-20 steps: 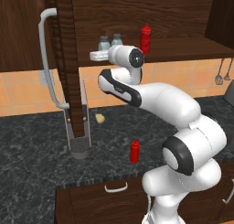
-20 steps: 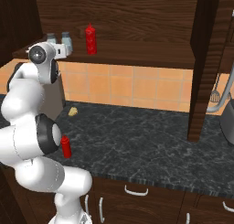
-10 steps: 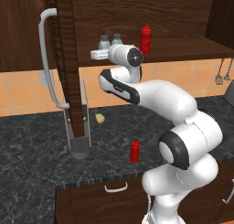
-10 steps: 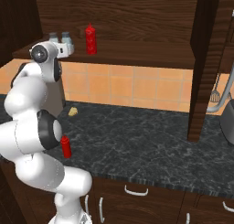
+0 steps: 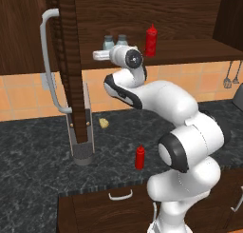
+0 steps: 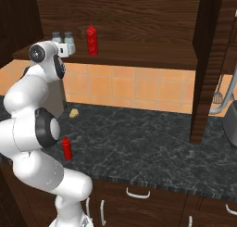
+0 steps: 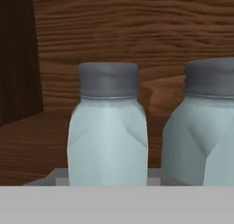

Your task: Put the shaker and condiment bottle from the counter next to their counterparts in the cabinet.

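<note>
Shaker (image 7: 108, 131) on cabinet (image 5: 190, 51) shelf, seemingly clasped by closed fingers, beside its twin (image 7: 201, 131).

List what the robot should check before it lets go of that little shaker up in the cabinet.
1. Shaker upright in front of the end effector: ok.
2. Matching shaker close beside it, with a gap between: ok.
3. Shaker's base resting on the cabinet shelf: cannot tell, the base is hidden.
4. Cabinet door swung open, out of the way: ok.
5. Condiment bottle put away: not ok, it stands on the counter.
</note>
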Available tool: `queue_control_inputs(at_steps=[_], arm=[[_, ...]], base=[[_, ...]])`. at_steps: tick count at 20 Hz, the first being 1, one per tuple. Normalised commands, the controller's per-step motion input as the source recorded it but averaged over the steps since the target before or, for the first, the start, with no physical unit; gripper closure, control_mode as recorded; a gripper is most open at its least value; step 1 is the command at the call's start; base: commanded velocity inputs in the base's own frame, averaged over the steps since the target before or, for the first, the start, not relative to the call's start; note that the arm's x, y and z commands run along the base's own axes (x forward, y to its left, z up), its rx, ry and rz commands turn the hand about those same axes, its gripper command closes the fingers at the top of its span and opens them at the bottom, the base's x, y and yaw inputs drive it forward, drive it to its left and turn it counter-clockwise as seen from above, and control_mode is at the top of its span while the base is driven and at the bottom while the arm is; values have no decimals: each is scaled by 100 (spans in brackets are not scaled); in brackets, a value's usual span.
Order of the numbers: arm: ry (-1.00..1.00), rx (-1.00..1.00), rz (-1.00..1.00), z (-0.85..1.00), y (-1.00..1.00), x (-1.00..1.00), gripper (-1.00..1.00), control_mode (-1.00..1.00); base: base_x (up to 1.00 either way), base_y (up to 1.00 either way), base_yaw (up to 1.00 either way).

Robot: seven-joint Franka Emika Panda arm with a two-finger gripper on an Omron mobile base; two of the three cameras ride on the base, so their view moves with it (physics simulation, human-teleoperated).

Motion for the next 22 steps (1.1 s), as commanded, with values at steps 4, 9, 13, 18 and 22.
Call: queue_control_inputs(at_steps=[4, 9, 13, 18, 22], arm=[[9, 14, -2, 0, -6, -26, -100, -100], [9, 13, 1, 29, -49, -50, -100, -100], [5, 12, 1, 6, -53, -53, -100, -100], [1, 9, 4, 2, -52, -65, -100, -100], [3, 6, 6, -3, -42, -67, -100, -100]], base=[[0, 0, 0], [0, 0, 0], [0, 0, 0], [0, 0, 0], [0, 0, 0]])
